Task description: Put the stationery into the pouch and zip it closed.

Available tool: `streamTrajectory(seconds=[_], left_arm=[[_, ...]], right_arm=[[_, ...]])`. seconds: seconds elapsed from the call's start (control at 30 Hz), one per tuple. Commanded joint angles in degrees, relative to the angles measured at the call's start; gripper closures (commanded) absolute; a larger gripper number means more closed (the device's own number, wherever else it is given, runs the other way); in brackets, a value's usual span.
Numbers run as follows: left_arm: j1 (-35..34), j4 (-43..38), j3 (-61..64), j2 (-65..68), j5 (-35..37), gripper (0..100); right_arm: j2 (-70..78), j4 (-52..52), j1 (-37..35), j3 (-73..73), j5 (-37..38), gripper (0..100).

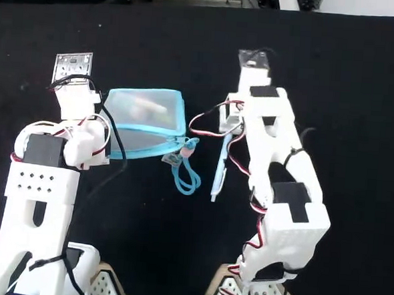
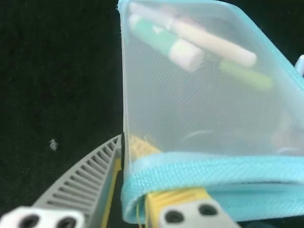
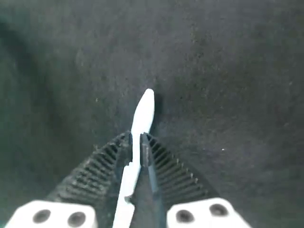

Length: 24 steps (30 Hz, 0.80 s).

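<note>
Left gripper is closed on the left end of the pouch, one jaw either side of the teal zip band. The pouch lies on the table a little left of centre. A green marker and a white stick are already visible through its mesh. Right gripper is closed just above a slim white pen, which lies on the table just right of the pouch with its length running near to far. A short length of pen projects past the fingertips and a longer length trails behind.

Risks noted:
- The pen is not gripped yet; if the grip is narrow and off-centre, contact with the pouch rim would likely pivot the pen or push it out of the jaws.
- It cannot be told whether the mouth is open wide enough. If it is slack, the pen would probably ride over the mesh rather than go in.
- The left hold is on one corner only, so a push from the right could drag or fold the pouch.
- The blue strap lies looped between pouch and pen and could snag.
</note>
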Motion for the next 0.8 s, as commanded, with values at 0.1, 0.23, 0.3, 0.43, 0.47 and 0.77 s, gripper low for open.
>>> streamTrajectory(seconds=[0.1,0.23,0.3,0.43,0.47,0.77], left_arm=[[-0.66,0.00,0.13,0.35,0.09,97],[-0.66,0.00,0.13,0.35,0.09,97],[-0.66,0.00,0.13,0.35,0.09,97],[-0.66,0.00,0.13,0.35,0.09,97],[-0.66,0.00,0.13,0.35,0.09,97],[-0.66,0.00,0.13,0.35,0.09,97]], right_arm=[[-0.40,3.34,0.18,-3.82,10.46,98.6],[-0.31,9.49,0.44,-7.08,4.48,98.5],[-0.31,9.58,-0.09,-7.60,-2.99,98.5],[0.31,7.65,-2.29,-7.60,-20.40,98.5],[0.84,7.47,-2.55,-7.96,-21.71,98.5],[9.45,6.86,-2.46,-14.11,-21.10,85.0]])
